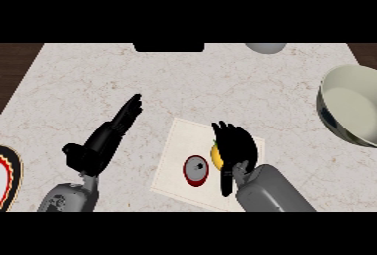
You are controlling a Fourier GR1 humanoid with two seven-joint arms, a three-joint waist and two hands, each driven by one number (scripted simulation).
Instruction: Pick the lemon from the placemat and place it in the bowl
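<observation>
Right hand [237, 147] near the tabletop's [243, 79] front edge, fingers curled over the lemon [216, 154] on the placemat [184, 134], beside a red can. Left hand [110, 132] resting open with straight fingers, toward the front left. Bowl [350, 102] at the right edge, well apart from the lemon.

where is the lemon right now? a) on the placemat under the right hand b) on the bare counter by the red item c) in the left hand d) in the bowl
a: the yellow lemon shows on the pale placemat, at the edge of the right hand, whose fingers arch over it; the bowl at the counter's right holds nothing, and the left hand rests open off the mat.
</observation>
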